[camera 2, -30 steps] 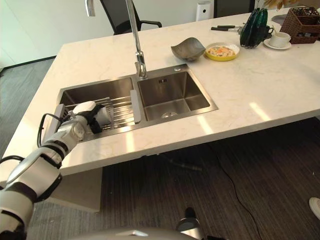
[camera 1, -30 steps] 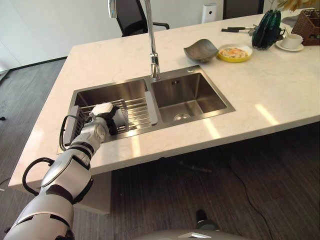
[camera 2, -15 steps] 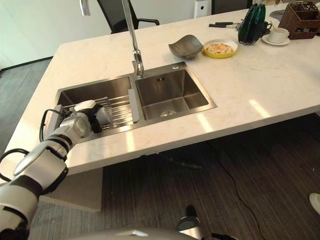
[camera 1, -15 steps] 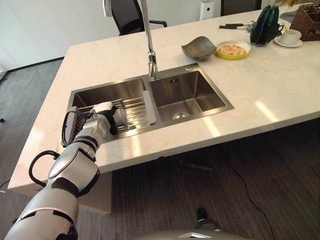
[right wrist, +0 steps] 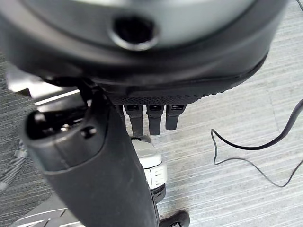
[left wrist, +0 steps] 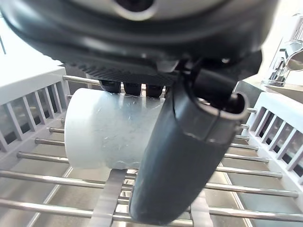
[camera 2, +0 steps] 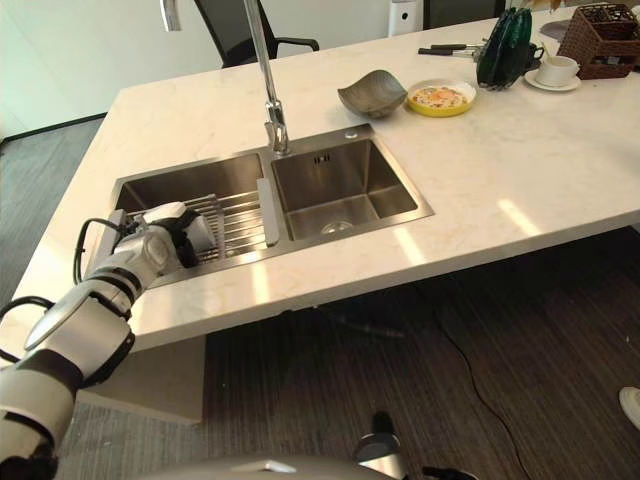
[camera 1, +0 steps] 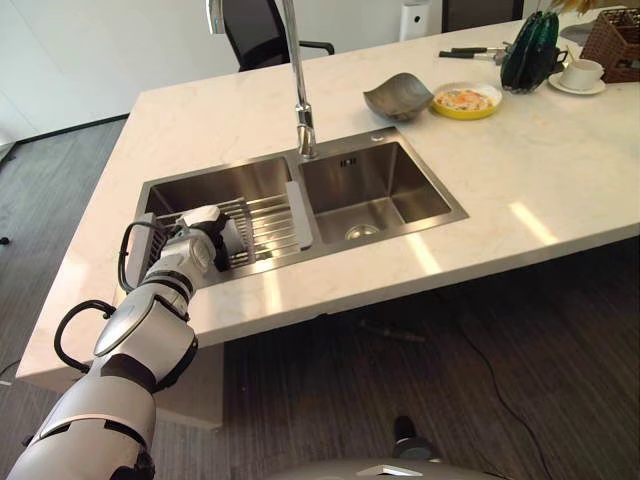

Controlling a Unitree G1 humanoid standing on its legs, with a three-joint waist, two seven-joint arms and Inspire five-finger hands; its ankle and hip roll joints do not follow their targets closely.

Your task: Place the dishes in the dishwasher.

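A white cup (left wrist: 102, 135) lies on its side on the wire dish rack (camera 1: 272, 212) over the left sink basin (camera 1: 215, 180). My left hand (camera 1: 203, 246) is shut on it, the thumb (left wrist: 180, 156) across its front and the fingers behind it. The cup's white side (camera 2: 203, 232) shows past the hand, near the rack's left end. On the counter at the back stand a grey bowl (camera 1: 398, 97), a yellow plate (camera 1: 466, 102) with food and a white cup on a saucer (camera 1: 583, 78). My right hand (right wrist: 94, 161) hangs relaxed and open over the floor.
A tall faucet (camera 1: 298, 85) rises between the two basins; the right basin (camera 1: 375, 195) holds nothing. A dark green vase (camera 1: 530, 50) and a wicker basket (camera 1: 615, 42) stand at the counter's far right. A black chair (camera 1: 262, 30) is behind the counter.
The view shifted slightly. My left hand keeps its hold on the white cup and has drifted a little toward the rack's left end.
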